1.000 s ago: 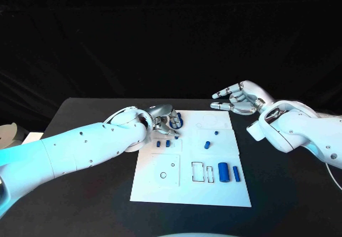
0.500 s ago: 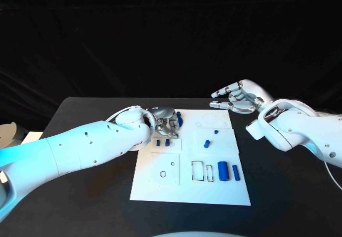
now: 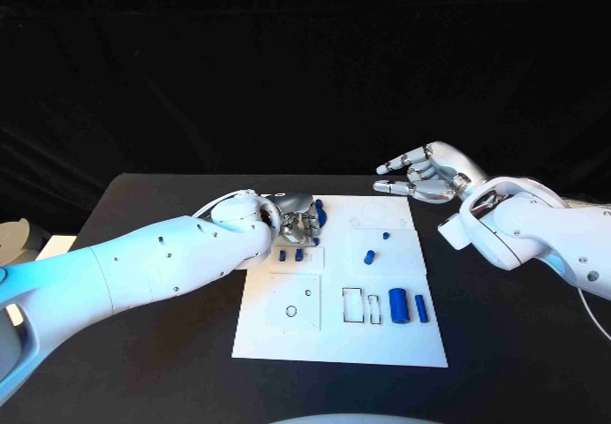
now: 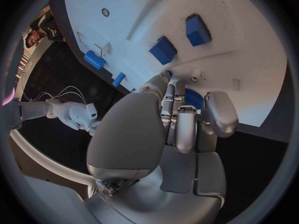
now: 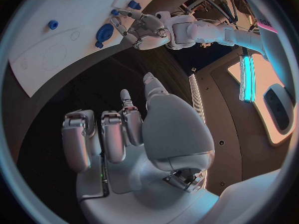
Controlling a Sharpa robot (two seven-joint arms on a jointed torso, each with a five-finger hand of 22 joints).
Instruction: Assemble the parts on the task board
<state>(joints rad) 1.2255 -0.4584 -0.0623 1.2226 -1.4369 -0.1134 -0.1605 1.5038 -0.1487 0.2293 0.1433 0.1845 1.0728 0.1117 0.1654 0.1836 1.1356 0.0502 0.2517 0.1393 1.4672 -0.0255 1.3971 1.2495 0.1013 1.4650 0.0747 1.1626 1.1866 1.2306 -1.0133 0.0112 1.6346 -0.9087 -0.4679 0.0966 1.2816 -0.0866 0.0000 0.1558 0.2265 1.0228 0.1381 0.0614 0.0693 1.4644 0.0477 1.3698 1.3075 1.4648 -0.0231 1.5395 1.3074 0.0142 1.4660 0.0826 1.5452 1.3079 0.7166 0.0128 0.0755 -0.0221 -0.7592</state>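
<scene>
**Non-task items in view**

- Table: black, matte, flat. Bare dark surface shows at the near-right and near-left corners and along the far strip. Its far edge runs straight across the head view; the left edge slants away toward the back.
- Cloth: black, draped, hanging in soft vertical folds behind the table's far edge and covering the whole background.
- White object: rounded, pale, off the table just beside its left edge and cut by the frame. Can't tell what it is.
- Cable: thin, pale, curving down over the table's right side near the frame edge.
</scene>
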